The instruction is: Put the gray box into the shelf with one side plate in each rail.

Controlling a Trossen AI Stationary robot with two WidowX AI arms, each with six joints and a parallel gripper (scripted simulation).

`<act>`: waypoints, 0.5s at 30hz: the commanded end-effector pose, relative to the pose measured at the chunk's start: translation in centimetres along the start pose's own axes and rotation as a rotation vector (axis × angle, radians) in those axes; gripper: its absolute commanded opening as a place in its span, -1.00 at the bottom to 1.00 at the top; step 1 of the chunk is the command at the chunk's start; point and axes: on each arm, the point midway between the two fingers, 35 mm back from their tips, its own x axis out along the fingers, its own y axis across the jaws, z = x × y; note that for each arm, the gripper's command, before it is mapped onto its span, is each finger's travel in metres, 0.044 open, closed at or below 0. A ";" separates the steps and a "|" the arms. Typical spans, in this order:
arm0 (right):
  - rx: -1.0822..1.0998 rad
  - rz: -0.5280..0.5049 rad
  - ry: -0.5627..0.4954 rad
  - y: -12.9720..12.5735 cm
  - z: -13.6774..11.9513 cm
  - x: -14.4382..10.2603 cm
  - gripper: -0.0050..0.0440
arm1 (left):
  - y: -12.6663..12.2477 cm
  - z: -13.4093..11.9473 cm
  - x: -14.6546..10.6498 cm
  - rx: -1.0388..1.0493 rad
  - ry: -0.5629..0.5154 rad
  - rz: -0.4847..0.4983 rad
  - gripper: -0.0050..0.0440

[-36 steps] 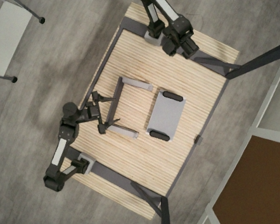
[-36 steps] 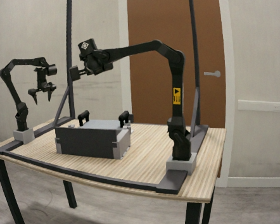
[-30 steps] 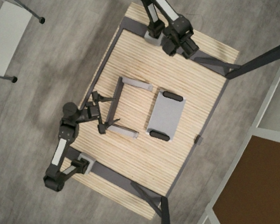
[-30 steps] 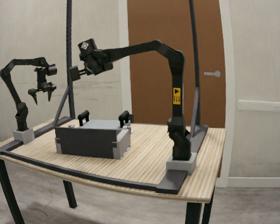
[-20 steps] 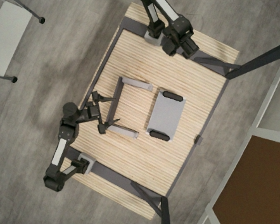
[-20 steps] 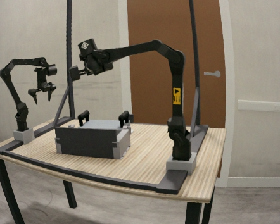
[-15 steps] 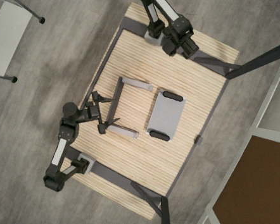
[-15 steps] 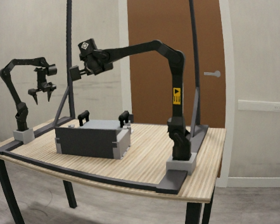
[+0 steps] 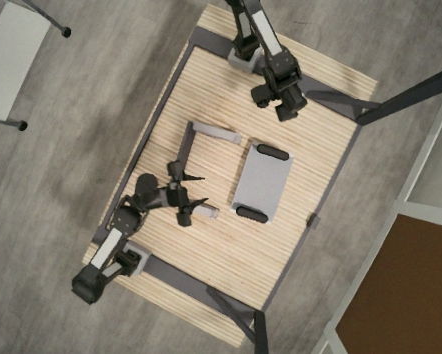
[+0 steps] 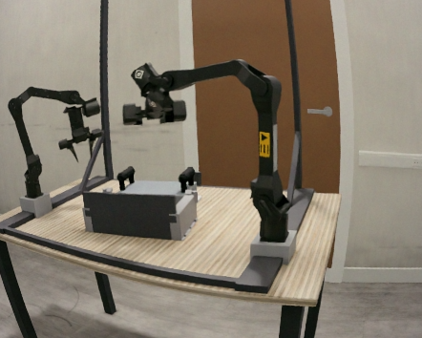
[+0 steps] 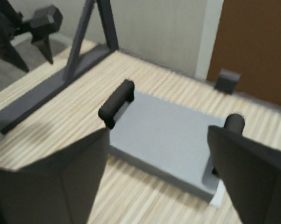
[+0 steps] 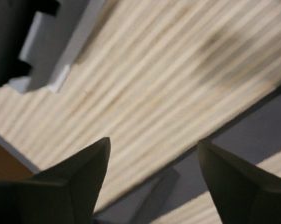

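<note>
The gray box [image 9: 262, 185] with two black handles stands upright on the table, outside the shelf and next to its open side. It also shows in the exterior view [image 10: 153, 187] and the left wrist view [image 11: 166, 135]. The shelf [image 9: 187, 150] is a U shape with a dark back [image 10: 129, 215] and two light gray rails. My left gripper [image 9: 204, 189] [image 10: 153, 112] is open and empty, high above the shelf, facing the box [image 11: 158, 145]. My right gripper [image 9: 275, 105] [image 10: 81, 150] is open and empty, raised near its own base, over bare table [image 12: 153, 145].
A dark frame [image 9: 155, 120] runs along the table's edges, with upright poles at two corners [image 10: 103, 95]. A small gray block [image 9: 312, 220] sits on the frame beyond the box. The right arm's base mount [image 9: 245, 60] stands at the far end.
</note>
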 end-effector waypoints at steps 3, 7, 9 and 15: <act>0.164 0.106 -0.045 4.5 1.3 0.7 0.31 | -2.7 -0.4 3.6 0.140 0.189 0.027 0.31; 0.291 0.158 -0.082 7.2 2.3 1.8 0.31 | -5.4 -1.5 6.8 0.245 0.341 0.036 0.31; 0.352 0.182 -0.100 8.5 2.8 2.3 0.31 | -6.8 -2.0 8.4 0.296 0.414 0.040 0.31; 0.468 0.229 -0.134 11.0 3.8 3.3 0.31 | -9.4 -3.0 11.4 0.389 0.555 0.050 0.31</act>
